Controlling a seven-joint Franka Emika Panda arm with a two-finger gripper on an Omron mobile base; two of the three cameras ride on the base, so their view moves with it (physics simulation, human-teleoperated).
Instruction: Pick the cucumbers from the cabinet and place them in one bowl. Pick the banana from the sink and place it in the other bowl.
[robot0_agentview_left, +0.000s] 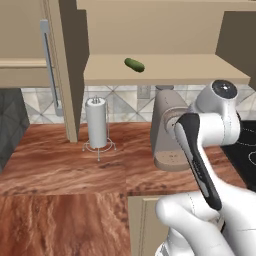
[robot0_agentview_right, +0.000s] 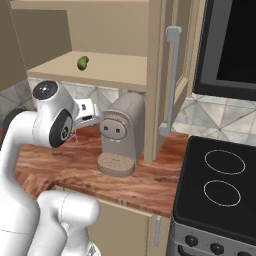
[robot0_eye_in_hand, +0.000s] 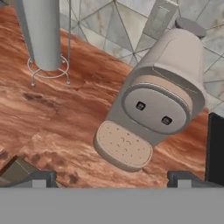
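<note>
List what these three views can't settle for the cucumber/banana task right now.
- Second cucumber: one cucumber lies on the cabinet shelf; the shelf's right end is in view above the arm in the left base view.
- Counter behind the coffee machine: blocked by its body.
- Gripper: open, tips cropped at the hand view's bottom.

Both base views look forward and down from behind, sharing the coffee machine (robot0_agentview_left: 170, 130) and cabinet (robot0_agentview_right: 107, 67); the hand view looks close on the bench (robot0_eye_in_hand: 65, 122).
</note>
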